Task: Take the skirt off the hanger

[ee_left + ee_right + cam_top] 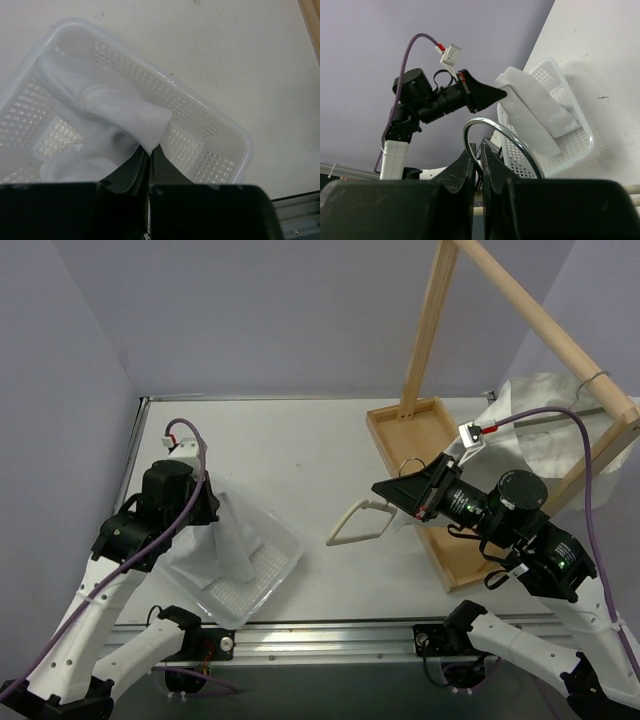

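Note:
The white skirt [236, 537] hangs in a fold from my left gripper [213, 504], which is shut on its top edge, and the lower part rests in a white perforated basket [288, 562]. In the left wrist view the skirt [125, 110] runs from my pinched gripper [150, 151] down into the basket [220, 125]. The cream hanger [355, 523] is bare and held above the table's middle. My right gripper [388, 490] is shut on its metal hook [492, 127]. The right wrist view shows the skirt [535, 100] and basket [580, 131] beyond.
A wooden rack with a tray base [420, 475] stands at the right. Its slanted beam carries another white garment [545, 430] on a wire hanger at the far right. The basket sits near the table's front left edge.

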